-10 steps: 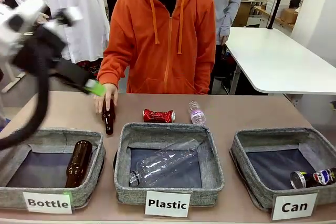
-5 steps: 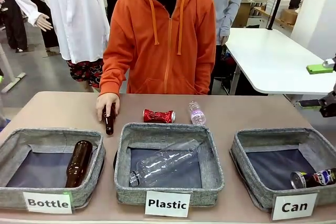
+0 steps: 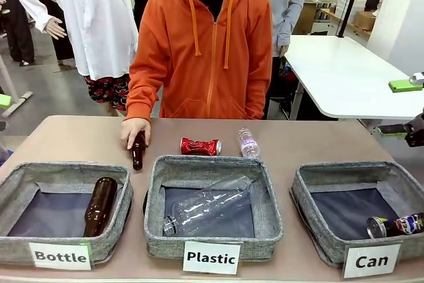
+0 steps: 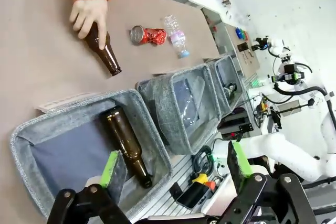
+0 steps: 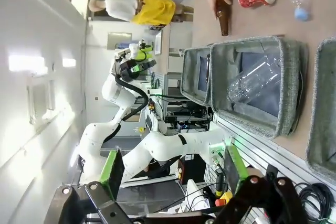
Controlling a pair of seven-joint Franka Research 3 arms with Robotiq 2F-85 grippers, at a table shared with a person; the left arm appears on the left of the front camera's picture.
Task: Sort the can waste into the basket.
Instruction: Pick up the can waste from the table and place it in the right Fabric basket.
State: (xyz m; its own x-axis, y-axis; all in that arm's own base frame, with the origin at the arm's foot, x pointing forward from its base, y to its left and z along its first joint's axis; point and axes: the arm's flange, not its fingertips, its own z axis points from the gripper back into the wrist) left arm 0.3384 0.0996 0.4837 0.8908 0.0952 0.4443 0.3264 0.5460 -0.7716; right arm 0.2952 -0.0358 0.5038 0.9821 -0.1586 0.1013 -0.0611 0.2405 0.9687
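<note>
One can binned, one waiting on the table.

The "Can" basket (image 3: 317,189) is the drop point. The right gripper (image 3: 401,107) hovers high above its far right corner and the left gripper (image 4: 174,163) is well off to its left. Both have fingers spread wide and empty, likely ready to reach. The dark printed can (image 3: 396,225) lies inside the basket. The crushed red can (image 3: 200,146) lies well to its left, nearer the person.

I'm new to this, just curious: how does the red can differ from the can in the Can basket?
The red can is crushed and shiny; the dark can is printed and looks uncrushed. The red can lies on the table, the dark can inside the Can basket. Both lie on their sides.
</note>
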